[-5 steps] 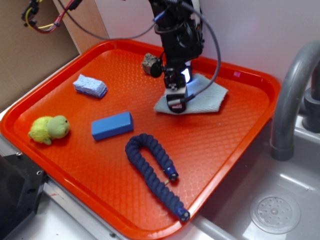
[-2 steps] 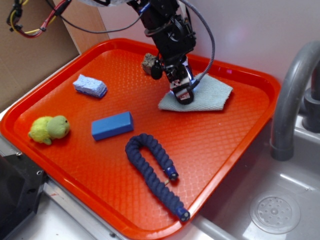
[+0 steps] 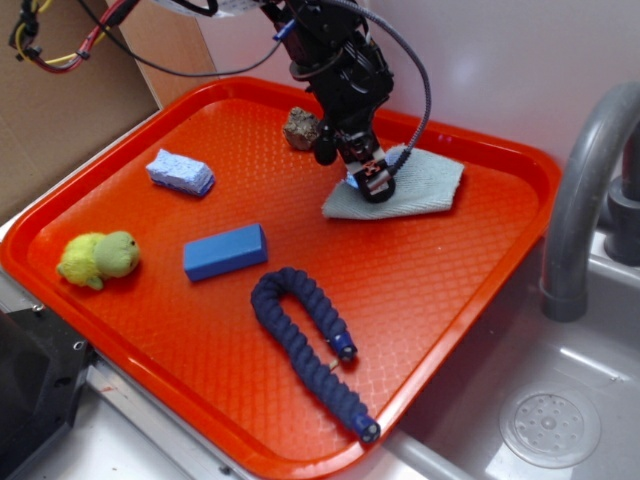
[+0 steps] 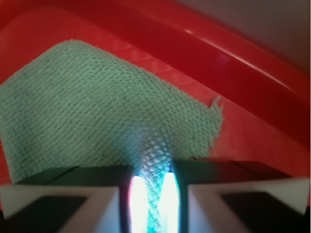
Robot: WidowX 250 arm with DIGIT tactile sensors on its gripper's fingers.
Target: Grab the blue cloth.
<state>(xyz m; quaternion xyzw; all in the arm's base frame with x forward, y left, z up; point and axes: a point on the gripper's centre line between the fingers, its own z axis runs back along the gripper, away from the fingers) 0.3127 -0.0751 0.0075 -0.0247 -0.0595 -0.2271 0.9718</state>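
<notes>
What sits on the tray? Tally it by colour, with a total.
Blue: 4, namely cloth, sponge, block, rope
Yellow-green: 1, soft toy
Brown: 1, rock
Total: 6

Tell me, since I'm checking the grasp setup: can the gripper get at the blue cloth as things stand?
Probably yes. The gripper is already down on the blue cloth, and the wrist view shows a fold of cloth pinched between its fingers. The rock sits clear.
</notes>
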